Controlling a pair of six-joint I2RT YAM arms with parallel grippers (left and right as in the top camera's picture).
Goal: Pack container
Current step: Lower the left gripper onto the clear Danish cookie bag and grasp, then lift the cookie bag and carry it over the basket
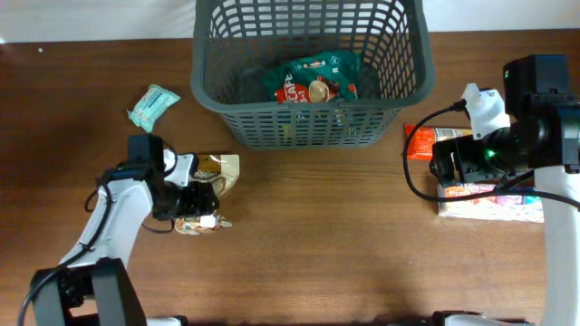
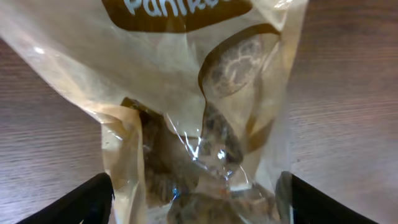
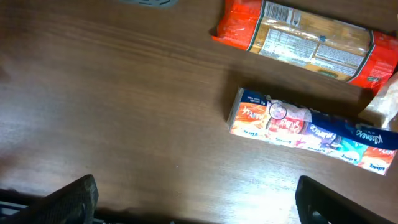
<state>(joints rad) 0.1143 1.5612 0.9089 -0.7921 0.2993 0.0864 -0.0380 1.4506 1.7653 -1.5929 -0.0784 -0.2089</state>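
Observation:
The container, a dark grey lattice basket (image 1: 308,127), stands at the back middle of the table with a green and red packet (image 1: 313,81) inside. My left gripper (image 1: 195,195) is open, its fingers on either side of a beige and clear snack bag (image 1: 222,170) that lies on the table. In the left wrist view the bag (image 2: 199,112) fills the gap between the fingers (image 2: 196,202). My right gripper (image 1: 444,163) is open and empty above bare wood (image 3: 196,199), left of an orange packet (image 3: 305,40) and a tissue pack (image 3: 298,124).
A teal packet (image 1: 152,106) lies at the left, behind my left arm. The orange packet (image 1: 424,142) and the tissue pack (image 1: 489,204) lie at the right under my right arm. The wooden table (image 1: 317,235) is bare in the front middle.

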